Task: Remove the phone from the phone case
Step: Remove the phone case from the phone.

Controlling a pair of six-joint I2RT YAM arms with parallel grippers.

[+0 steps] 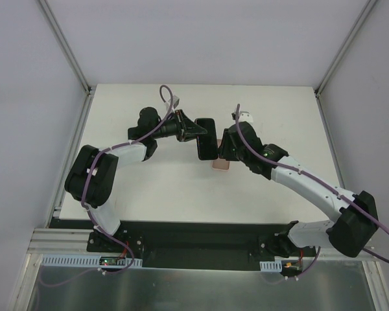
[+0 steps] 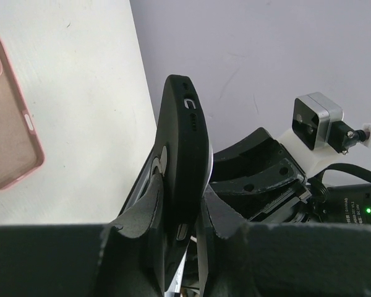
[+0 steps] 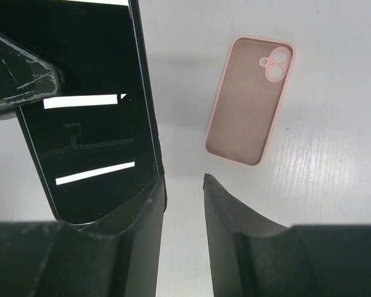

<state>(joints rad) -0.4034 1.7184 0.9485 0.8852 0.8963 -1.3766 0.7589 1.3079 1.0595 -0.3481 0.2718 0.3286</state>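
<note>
phone (image 1: 206,137) out of the case (image 1: 220,164), clamped in the left pincer (image 2: 182,204)

the left pincer is closed on the phone (image 2: 184,148): its two fingers press the front and back faces near one end, and the phone stands edge-on between them, raised off the table (image 1: 149,188). from above, the phone hangs just beside the case, on the far left side of it, and overlaps one corner of it in that view. the glossy screen faces the right wrist camera and reflects bright bars of light.

the right pincer (image 3: 183,185) stands partly open, with a clear gap between its two fingers and only bare table showing in that gap. one finger (image 3: 145,210) sits right at the lower corner of the phone (image 3: 93,124); whether it touches cannot be told. the case (image 3: 247,105) lies beyond the other finger, apart from it.

the case (image 2: 9,124) lies flat on the table, hollow side up and empty, its camera cut-out at the far end. neither pincer touches it.

counted: one phone, one pink case, two pincers with two fingers each.
</note>
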